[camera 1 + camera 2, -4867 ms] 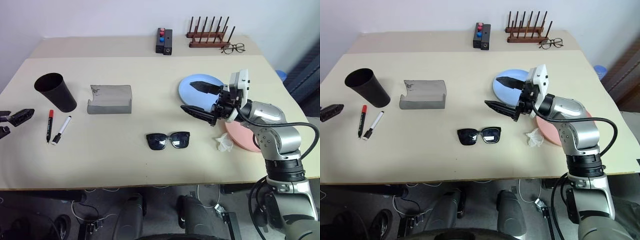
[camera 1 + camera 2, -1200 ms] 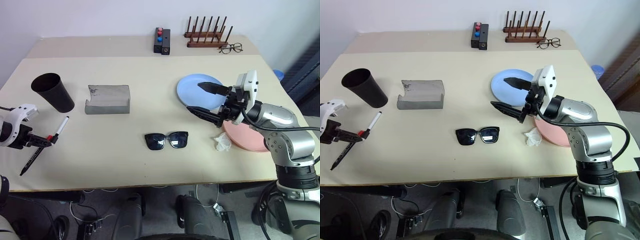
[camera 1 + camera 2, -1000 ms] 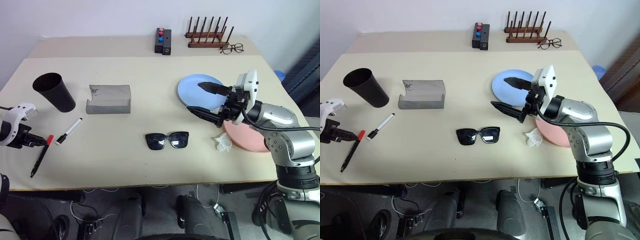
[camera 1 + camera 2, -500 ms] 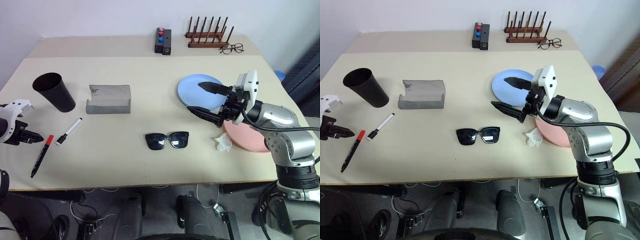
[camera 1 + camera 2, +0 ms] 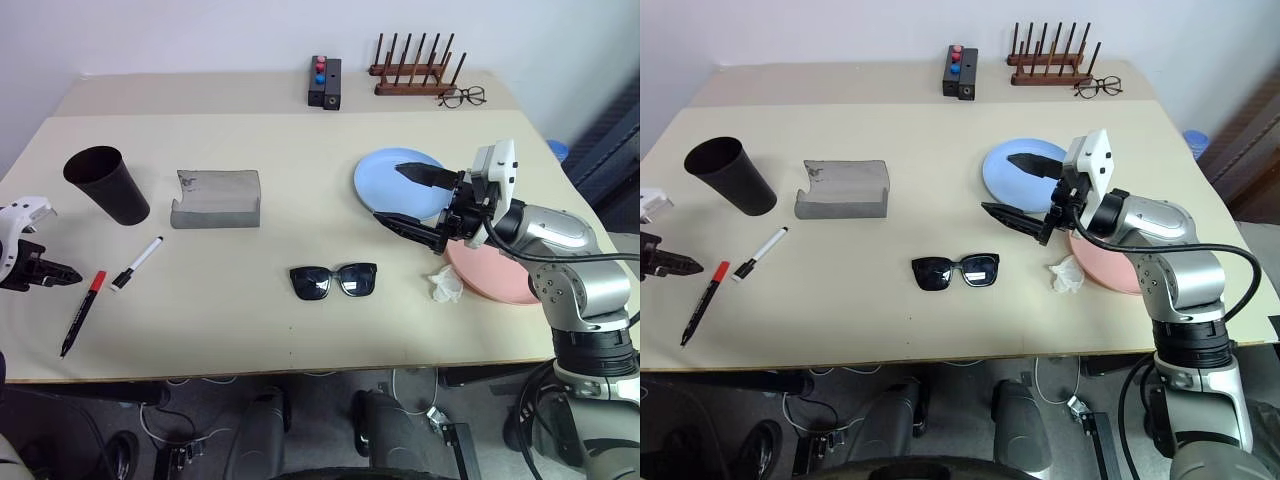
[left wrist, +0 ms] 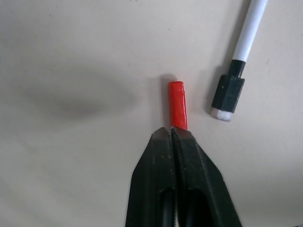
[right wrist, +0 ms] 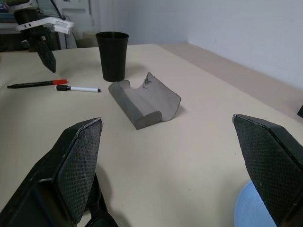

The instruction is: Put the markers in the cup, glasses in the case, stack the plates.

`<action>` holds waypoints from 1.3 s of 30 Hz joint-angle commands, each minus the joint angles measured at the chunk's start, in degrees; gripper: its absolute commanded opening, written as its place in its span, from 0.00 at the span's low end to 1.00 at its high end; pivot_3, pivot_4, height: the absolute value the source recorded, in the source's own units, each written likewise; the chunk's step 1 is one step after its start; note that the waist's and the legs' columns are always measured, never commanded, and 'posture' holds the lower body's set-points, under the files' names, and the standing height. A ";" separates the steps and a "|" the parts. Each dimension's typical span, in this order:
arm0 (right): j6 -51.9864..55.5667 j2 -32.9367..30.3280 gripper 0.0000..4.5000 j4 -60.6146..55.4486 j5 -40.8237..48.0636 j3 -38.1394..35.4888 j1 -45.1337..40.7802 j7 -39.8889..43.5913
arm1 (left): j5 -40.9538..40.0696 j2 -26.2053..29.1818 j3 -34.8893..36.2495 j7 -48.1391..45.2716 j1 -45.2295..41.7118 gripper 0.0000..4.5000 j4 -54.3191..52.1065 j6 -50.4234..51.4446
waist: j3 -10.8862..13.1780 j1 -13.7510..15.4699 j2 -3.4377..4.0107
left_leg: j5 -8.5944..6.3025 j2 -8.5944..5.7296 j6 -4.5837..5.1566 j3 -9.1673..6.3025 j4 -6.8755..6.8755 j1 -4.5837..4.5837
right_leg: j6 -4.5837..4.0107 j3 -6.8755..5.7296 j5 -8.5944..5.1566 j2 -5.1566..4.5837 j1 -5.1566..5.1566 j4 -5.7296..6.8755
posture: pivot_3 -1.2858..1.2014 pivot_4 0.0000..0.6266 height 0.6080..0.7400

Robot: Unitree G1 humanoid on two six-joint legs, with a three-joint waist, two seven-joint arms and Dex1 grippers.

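Left pincer (image 6: pixel 171 132): I see its two black fingers pressed together, gripping nothing, tips just above the red cap.
Red-capped marker (image 5: pixel 81 311): flat on the surface (image 5: pixel 300 230), right under my left pincer tips.
White marker (image 5: pixel 138 262): just beside the red one, its black cap near those tips.
Cup (image 5: pixel 107 185): upright, beyond my left pincer, past both markers.
Case (image 5: pixel 216 198): beside the cup, on the side away from my left pincer.
Right pincer (image 5: pixel 410 198): I have it spread wide and empty, hovering above the surface.
Blue plate (image 5: pixel 385 186): under my right pincer's far finger.
Pink plate (image 5: pixel 490 275): behind my right pincer, under the wrist.
Sunglasses (image 5: pixel 334 280): near my right pincer's lower finger, toward the front edge.
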 commanded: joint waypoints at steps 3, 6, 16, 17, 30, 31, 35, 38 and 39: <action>-0.42 -0.94 1.00 0.03 0.21 -0.76 -1.70 0.96 | -1.99 4.62 2.09 -1.43 3.63 0.72 -4.30 2.59 | 0.00 0.00 0.00 | 0.00 0.01 0.00 0.00 0.00 0.00 | -0.04 0.00 -0.02 0.00 0.00 0.00 | 0.52 0.24 1.00; -0.34 -1.08 1.00 0.43 0.35 -0.73 -2.11 1.36 | -2.64 5.89 2.62 -1.03 8.12 0.99 -6.48 1.56 | 0.00 -0.02 0.00 | 0.00 0.01 0.00 0.01 -0.01 0.01 | -0.07 0.00 -0.04 0.00 -0.01 0.00 | 0.52 0.24 1.00; 0.54 -1.98 1.00 0.15 0.61 -1.05 -1.79 1.99 | -6.59 3.99 6.32 4.71 13.74 0.99 -11.29 4.08 | 0.00 0.08 0.00 | 0.00 0.03 0.00 0.01 0.01 0.00 | -0.08 0.00 -0.04 0.00 0.00 -0.01 | 0.52 0.24 1.00; 0.66 -2.06 1.00 0.09 0.66 -1.09 -1.75 1.96 | -6.82 4.23 5.76 4.18 14.30 0.99 -11.94 4.07 | 0.00 0.07 0.00 | 0.00 0.03 0.00 0.01 0.00 0.01 | -0.08 0.00 -0.04 0.00 -0.01 0.00 | 0.52 0.24 1.00; 0.31 -2.34 1.00 -0.45 0.41 -1.72 -0.55 0.96 | -7.56 2.97 3.65 5.03 13.50 0.01 -14.83 7.00 | 0.00 0.13 -0.01 | 0.00 0.03 0.00 0.02 0.01 -0.01 | -0.08 0.00 -0.04 0.02 -0.01 0.00 | 0.52 0.24 1.00; 0.24 -2.37 1.00 -0.43 0.38 -1.77 -0.50 0.92 | -7.59 2.97 3.47 4.99 13.39 0.01 -14.93 7.21 | 0.00 0.13 -0.01 | 0.00 0.03 0.00 0.02 0.01 -0.01 | -0.08 0.00 -0.04 0.02 -0.01 0.00 | 0.52 0.24 1.00; 0.07 -2.55 1.00 -0.35 0.26 -1.94 -0.19 0.80 | -7.84 3.28 3.15 5.03 13.96 0.01 -15.84 7.36 | 0.00 0.05 0.00 | 0.00 0.03 0.00 0.02 0.00 0.00 | -0.08 0.00 -0.04 0.02 -0.01 0.00 | 0.52 0.24 1.00; 0.10 -2.61 1.00 -0.41 0.23 -1.92 -0.09 0.70 | -8.10 3.56 3.62 5.55 13.86 0.01 -15.98 7.99 | 0.00 0.03 0.00 | 0.00 0.03 0.00 0.02 0.00 0.00 | -0.08 0.00 -0.04 0.02 -0.02 0.00 | 0.52 0.24 1.00; -0.07 -2.61 1.00 -0.33 0.07 -1.87 -0.17 0.67 | -8.11 4.04 3.89 5.72 13.47 0.01 -15.80 8.33 | 0.00 0.03 0.00 | 0.00 0.03 0.00 0.02 0.00 0.00 | -0.08 0.00 -0.04 0.02 -0.01 0.00 | 0.52 0.24 1.00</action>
